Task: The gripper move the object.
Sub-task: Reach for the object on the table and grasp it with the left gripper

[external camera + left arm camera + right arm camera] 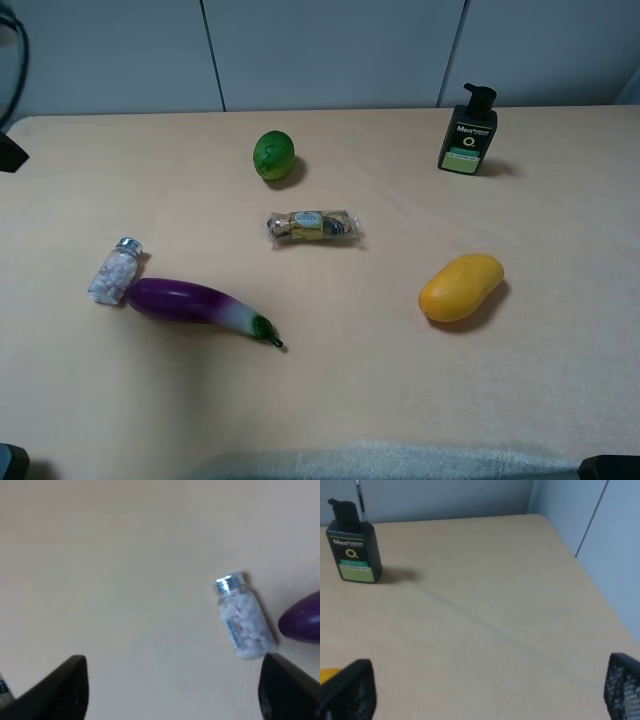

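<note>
The object, a small oblong packet [312, 227] in a clear crinkly wrapper with brown and yellow contents, lies flat near the middle of the beige table [400, 400]. It shows in neither wrist view. My left gripper [170, 695] is open and empty, its black fingertips [55, 690] wide apart above bare table, close to the pill bottle [241, 616]. My right gripper [485, 695] is open and empty over the table's right side, its fingertips [347, 690] far apart. Neither gripper is near the packet.
A green lime [274, 155] lies behind the packet. A clear bottle of white pills [117, 270] and a purple eggplant [195, 303] lie at the left. A yellow mango [460, 288] is at the right, a black pump bottle [467, 132] at the back right.
</note>
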`<action>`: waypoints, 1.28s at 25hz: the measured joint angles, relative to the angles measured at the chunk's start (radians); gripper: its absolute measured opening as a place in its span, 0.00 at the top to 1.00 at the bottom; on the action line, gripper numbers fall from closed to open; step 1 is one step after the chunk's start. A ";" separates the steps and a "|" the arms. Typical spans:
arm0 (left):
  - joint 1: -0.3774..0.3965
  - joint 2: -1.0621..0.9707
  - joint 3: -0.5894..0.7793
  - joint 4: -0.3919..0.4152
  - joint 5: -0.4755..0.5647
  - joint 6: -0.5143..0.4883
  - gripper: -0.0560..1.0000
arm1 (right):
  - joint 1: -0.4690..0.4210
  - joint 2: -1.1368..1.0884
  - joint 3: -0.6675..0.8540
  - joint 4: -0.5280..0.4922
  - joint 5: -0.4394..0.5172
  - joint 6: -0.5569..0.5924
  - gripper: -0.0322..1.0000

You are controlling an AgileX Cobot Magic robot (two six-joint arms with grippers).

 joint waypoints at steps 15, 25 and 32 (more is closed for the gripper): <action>-0.278 0.436 -0.294 0.005 -0.013 0.059 0.22 | 0.000 0.000 0.000 0.000 0.000 0.000 0.30; -0.427 0.632 -0.377 0.020 -0.016 0.075 0.22 | 0.000 0.000 0.000 0.000 0.000 0.000 0.30; -0.511 0.717 -0.378 0.019 -0.071 0.075 0.22 | 0.000 0.000 0.000 0.000 0.000 0.000 0.30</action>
